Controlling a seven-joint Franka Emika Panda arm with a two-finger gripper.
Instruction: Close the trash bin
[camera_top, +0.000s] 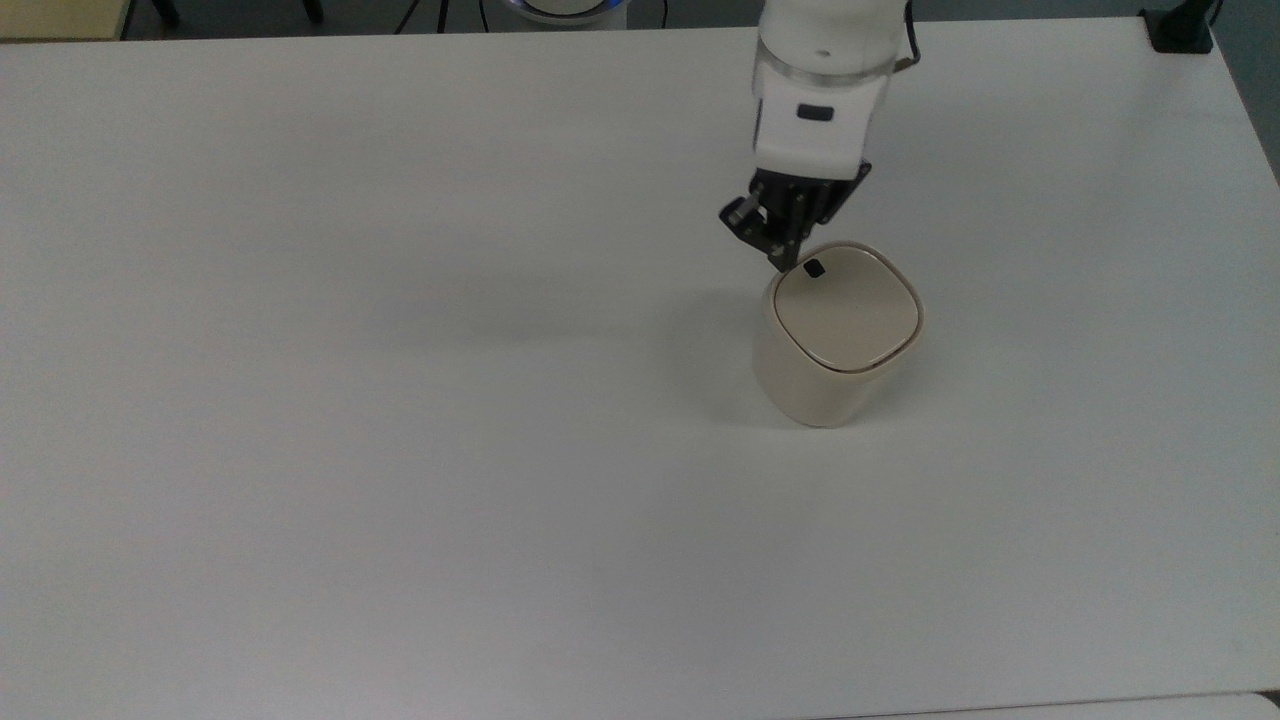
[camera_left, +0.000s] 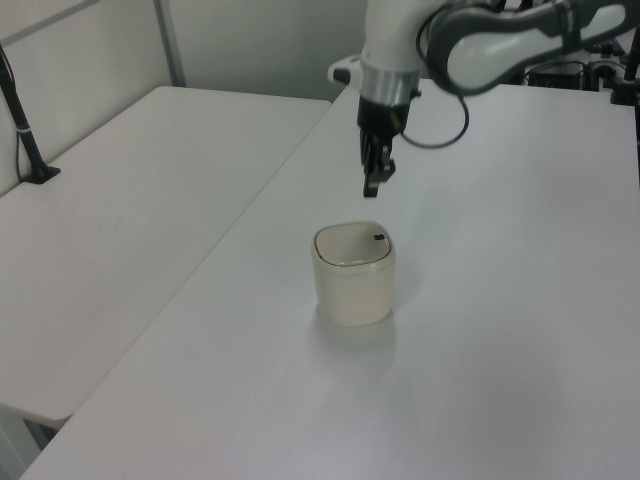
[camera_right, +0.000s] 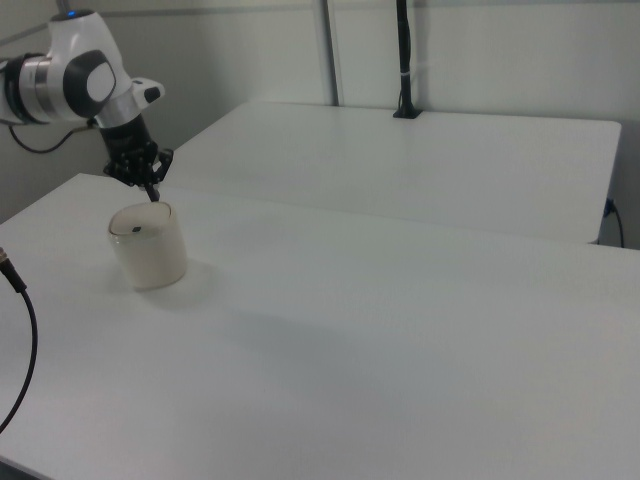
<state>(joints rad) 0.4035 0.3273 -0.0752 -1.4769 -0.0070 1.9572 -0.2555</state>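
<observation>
The cream-beige trash bin stands upright on the white table with its flat lid lying level in the rim, a small black square mark near the lid's far edge. My gripper hangs above the bin's far side, clear of the lid, pointing down with its fingers together and nothing between them.
The white table stretches wide around the bin. A second white table adjoins it on the left view's left, with a black clamp post on it. A black cable hangs at the right view's left edge.
</observation>
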